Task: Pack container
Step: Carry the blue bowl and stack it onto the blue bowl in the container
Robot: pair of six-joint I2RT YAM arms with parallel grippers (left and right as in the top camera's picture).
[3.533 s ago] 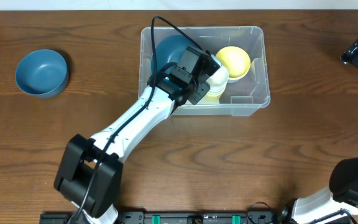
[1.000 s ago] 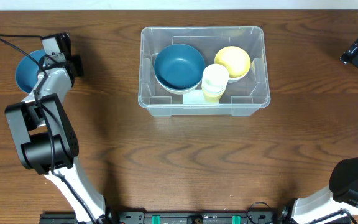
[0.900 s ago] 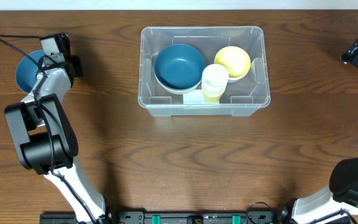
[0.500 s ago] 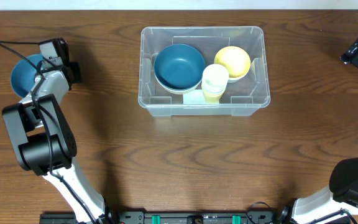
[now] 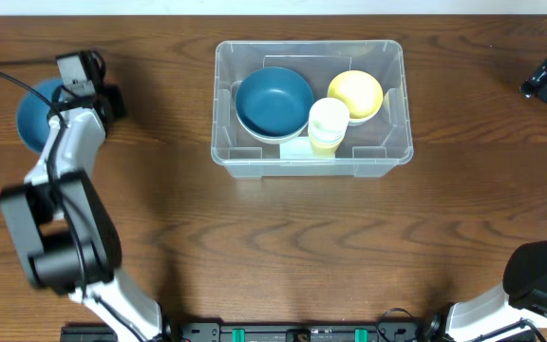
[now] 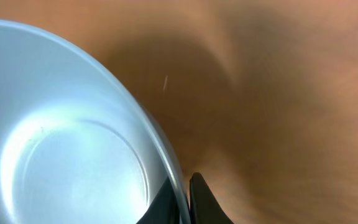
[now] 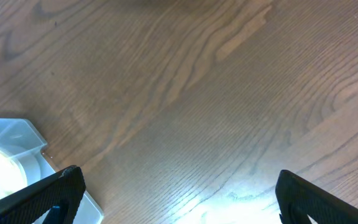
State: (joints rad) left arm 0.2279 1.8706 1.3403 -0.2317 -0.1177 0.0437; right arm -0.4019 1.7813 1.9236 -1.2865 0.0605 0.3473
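the left gripper (image 6: 182, 200) pinches the rim of the loose blue bowl (image 6: 67, 149), a finger each side; lift it straight and level so the thin hold doesn't slip. the container (image 5: 394, 152) sits well apart to the right, where the packed blue bowl (image 5: 273, 103) looks the best nest; beyond it the right gripper (image 7: 179, 193) hangs open.

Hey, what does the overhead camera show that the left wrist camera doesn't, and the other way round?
Only overhead: the large clear plastic rectangular container, holding a round blue bowl, a round yellow bowl and a stack of pale cups; also the right gripper at the table's far right. Only left wrist: the left gripper's dark fingertips pinching a bowl rim, one inside, one outside. Both: the second round blue bowl outside the container, just above the brown wooden table.
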